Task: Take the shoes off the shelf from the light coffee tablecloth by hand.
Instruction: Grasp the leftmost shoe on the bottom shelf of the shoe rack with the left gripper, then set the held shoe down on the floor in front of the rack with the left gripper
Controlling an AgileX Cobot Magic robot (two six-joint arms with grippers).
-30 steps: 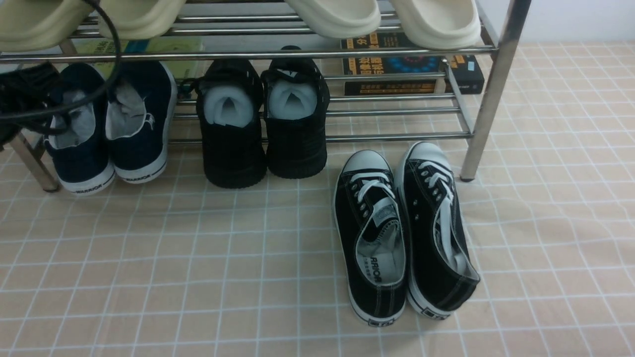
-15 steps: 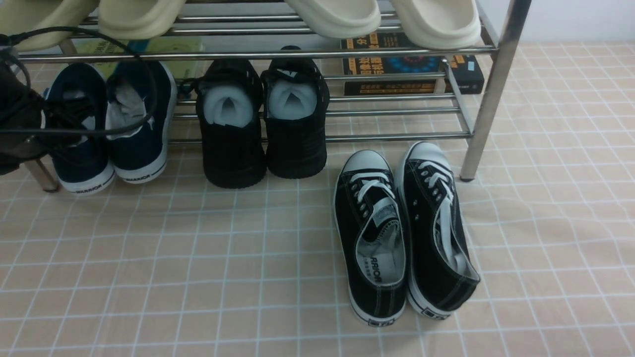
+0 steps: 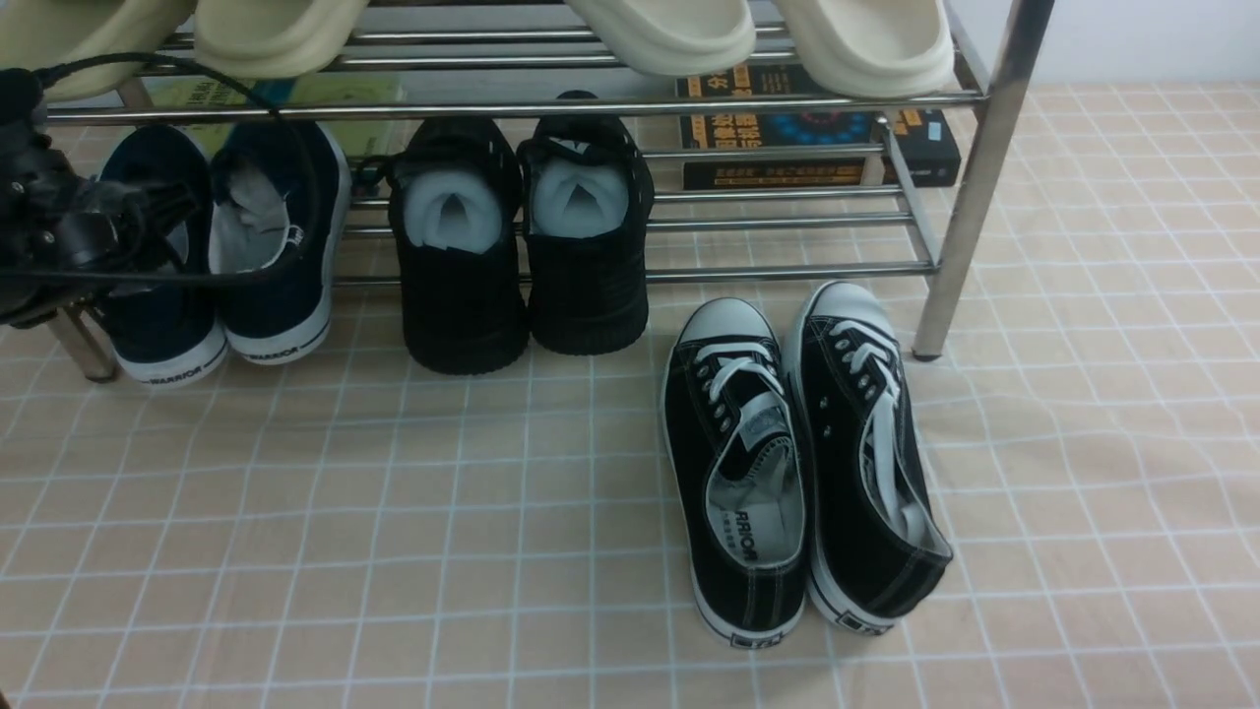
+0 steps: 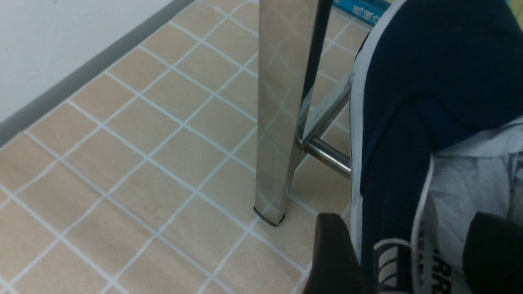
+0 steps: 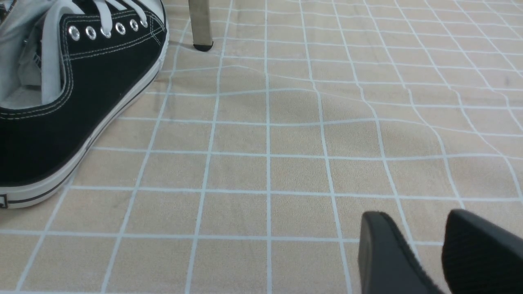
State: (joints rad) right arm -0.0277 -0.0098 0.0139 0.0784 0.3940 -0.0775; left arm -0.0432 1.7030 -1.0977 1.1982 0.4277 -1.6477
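Cloth comes first: the light coffee tablecloth (image 3: 394,512) covers the whole surface, slightly wrinkled on the right. On it stands the shelf (image 3: 975,197), its steel bars carrying pale slippers above and two pairs below. The shoes (image 3: 276,286), navy slip-ons with white soles, sit at the left end of the lower tier, just beside the left front leg, heels poking out past the front bar. Black mesh sneakers (image 3: 522,256) are next to them. A pair of black lace-up sneakers (image 3: 787,463) is already down on the cloth.

The left fingers (image 4: 333,253) are spread wide and straddle the outer side wall of the leftmost navy shoe near its heel, one outside by the sole and the other over the lining. Nothing is clamped yet. The right fingers (image 5: 384,253) hover slightly apart and empty over bare cloth near the lace-ups.

The step in hand looks like reaching for the grasp. Next, probably, the left fingers should pinch that wall firmly, then draw the shoe out clear of the leg.
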